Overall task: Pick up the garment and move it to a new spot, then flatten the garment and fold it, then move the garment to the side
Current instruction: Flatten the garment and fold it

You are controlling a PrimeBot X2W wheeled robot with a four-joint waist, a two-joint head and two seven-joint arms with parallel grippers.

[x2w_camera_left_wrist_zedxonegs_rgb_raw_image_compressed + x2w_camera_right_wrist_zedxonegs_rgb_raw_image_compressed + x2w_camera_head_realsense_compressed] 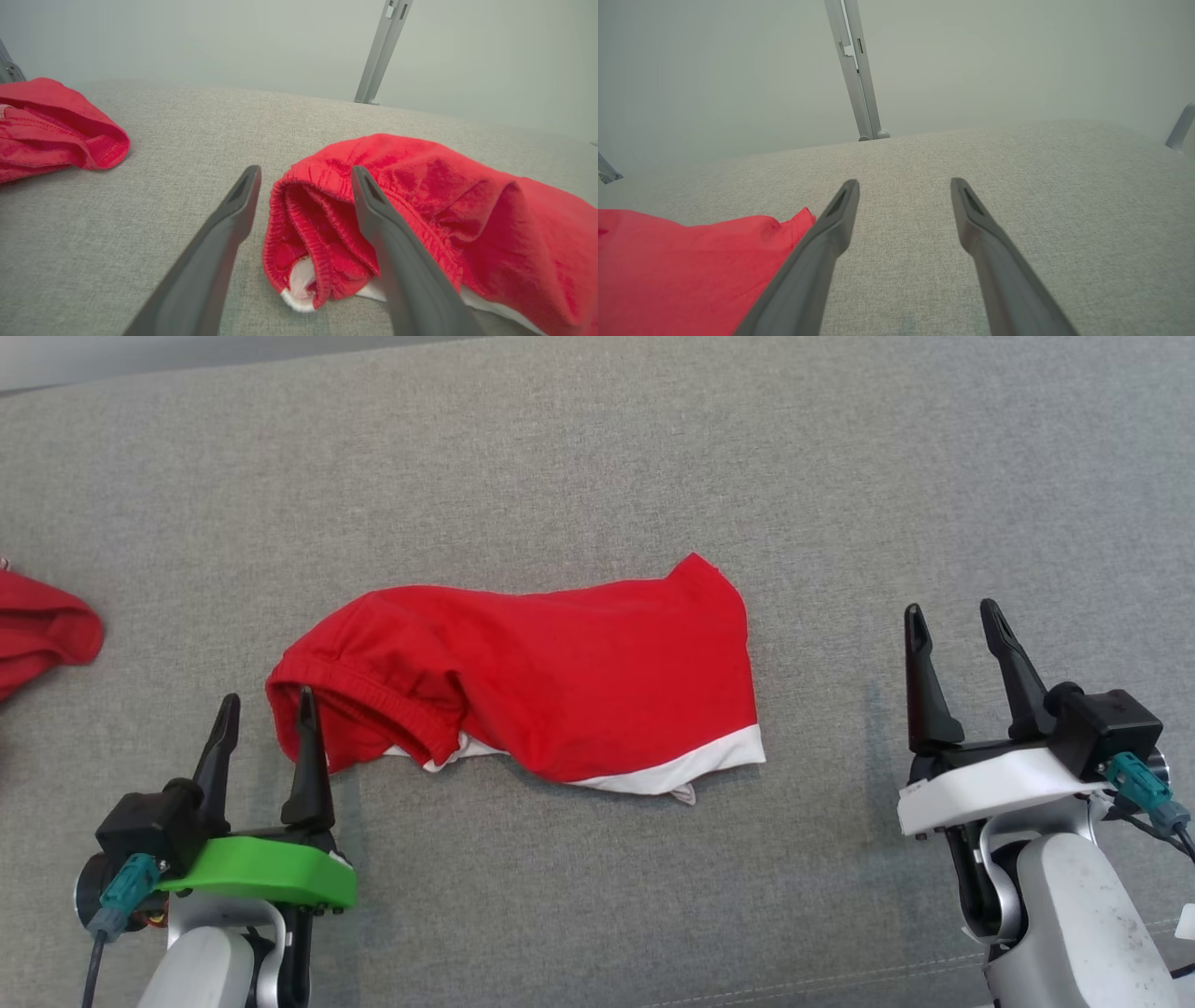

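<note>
A red garment with a white hem lies rumpled in the middle of the grey fabric surface, its elastic waistband bunched at the left end. My left gripper stands open at that end, its right finger just in front of the waistband and nothing between the fingers. In the left wrist view the garment spreads to the right behind my right finger. My right gripper is open over bare fabric, well to the right of the garment's hem. The garment's corner shows at the lower left of the right wrist view.
A second red garment lies bunched at the far left edge, also in the left wrist view as a red bundle. The grey surface stretches wide behind the garment. A metal post rises beyond the far edge.
</note>
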